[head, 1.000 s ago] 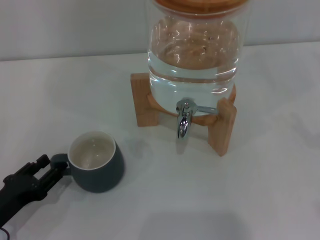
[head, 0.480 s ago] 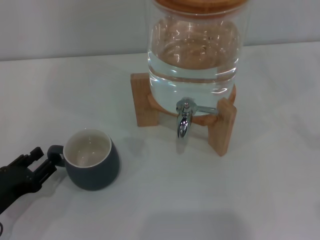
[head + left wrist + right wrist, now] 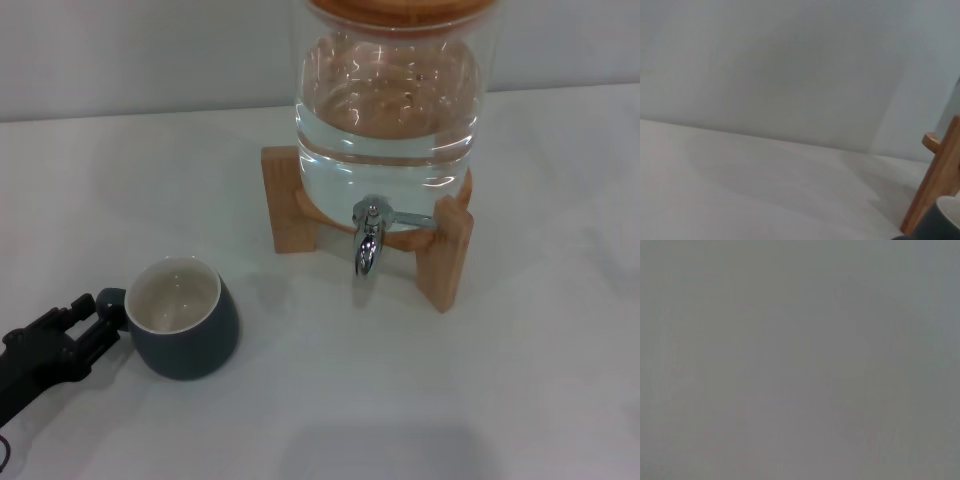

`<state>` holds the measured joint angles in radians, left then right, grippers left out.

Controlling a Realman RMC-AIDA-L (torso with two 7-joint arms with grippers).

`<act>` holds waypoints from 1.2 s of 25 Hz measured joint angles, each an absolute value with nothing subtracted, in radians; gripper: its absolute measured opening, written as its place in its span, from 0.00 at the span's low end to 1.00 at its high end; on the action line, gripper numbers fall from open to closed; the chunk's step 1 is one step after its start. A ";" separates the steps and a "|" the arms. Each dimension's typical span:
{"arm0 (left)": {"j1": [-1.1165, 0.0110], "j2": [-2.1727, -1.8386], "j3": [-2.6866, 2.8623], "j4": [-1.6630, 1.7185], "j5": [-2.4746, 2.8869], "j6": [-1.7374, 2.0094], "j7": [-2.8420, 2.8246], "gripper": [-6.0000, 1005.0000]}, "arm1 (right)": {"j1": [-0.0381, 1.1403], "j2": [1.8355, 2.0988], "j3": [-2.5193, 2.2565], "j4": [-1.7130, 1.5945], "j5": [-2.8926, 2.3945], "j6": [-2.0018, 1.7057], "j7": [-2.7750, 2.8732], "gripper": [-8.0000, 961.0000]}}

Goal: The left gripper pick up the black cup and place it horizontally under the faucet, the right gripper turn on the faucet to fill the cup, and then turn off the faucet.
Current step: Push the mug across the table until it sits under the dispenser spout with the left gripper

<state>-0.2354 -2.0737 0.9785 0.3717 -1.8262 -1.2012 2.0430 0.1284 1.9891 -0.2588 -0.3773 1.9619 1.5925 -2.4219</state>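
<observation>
Head view: black cup upright on white table, lower left, well apart from faucet on glass jar in wooden stand. Left end effector low at left edge, fingertips at cup's handle; clenched on it or merely touching — cannot tell.

Left wrist view: cup rim and stand leg at frame corner.

Right wrist view: plain grey; right end effector unseen.
</observation>
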 joint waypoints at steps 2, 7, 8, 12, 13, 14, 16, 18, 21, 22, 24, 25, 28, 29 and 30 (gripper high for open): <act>-0.236 -2.072 0.979 0.382 -1.826 -1.196 2.039 0.52 | 0.130 1.992 -0.258 -0.377 1.962 1.588 -2.422 0.85; -0.233 -2.074 0.976 0.413 -1.813 -1.186 2.030 0.51 | 0.133 1.998 -0.258 -0.377 1.962 1.582 -2.423 0.85; -0.233 -2.074 0.976 0.413 -1.813 -1.186 2.030 0.51 | 0.133 1.998 -0.258 -0.377 1.962 1.582 -2.423 0.85; -0.236 -2.075 0.980 0.423 -1.796 -1.183 2.035 0.49 | 0.136 1.999 -0.258 -0.377 1.963 1.577 -2.424 0.85; -0.240 -2.075 0.980 0.424 -1.788 -1.183 2.035 0.49 | 0.139 1.999 -0.258 -0.377 1.963 1.575 -2.424 0.85; -0.245 -2.075 0.980 0.426 -1.774 -1.182 2.036 0.49 | 0.140 1.999 -0.258 -0.377 1.963 1.574 -2.424 0.85; -0.253 -2.077 0.980 0.431 -1.756 -1.181 2.037 0.48 | 0.142 1.999 -0.258 -0.377 1.964 1.569 -2.424 0.85; -0.259 -2.078 0.980 0.433 -1.749 -1.181 2.036 0.39 | 0.144 1.999 -0.258 -0.377 1.964 1.564 -2.424 0.85; -0.268 -2.078 0.980 0.434 -1.747 -1.181 2.032 0.25 | 0.145 1.999 -0.258 -0.377 1.964 1.559 -2.424 0.85; -0.270 -2.078 0.980 0.436 -1.747 -1.181 2.033 0.24 | 0.146 1.999 -0.258 -0.377 1.964 1.554 -2.424 0.85; -0.272 -2.079 0.980 0.447 -1.747 -1.181 2.035 0.20 | 0.148 1.999 -0.258 -0.377 1.964 1.547 -2.424 0.85; -0.272 -2.080 0.980 0.455 -1.747 -1.181 2.036 0.20 | 0.150 1.999 -0.258 -0.377 1.964 1.545 -2.424 0.85; -0.277 -2.081 0.980 0.471 -1.747 -1.182 2.036 0.20 | 0.156 1.999 -0.258 -0.377 1.964 1.538 -2.425 0.85; -0.281 -2.081 0.980 0.473 -1.747 -1.183 2.037 0.20 | 0.158 1.999 -0.258 -0.377 1.963 1.536 -2.425 0.85; -0.287 -2.082 0.983 0.475 -1.747 -1.185 2.038 0.20 | 0.161 1.999 -0.258 -0.377 1.963 1.535 -2.425 0.85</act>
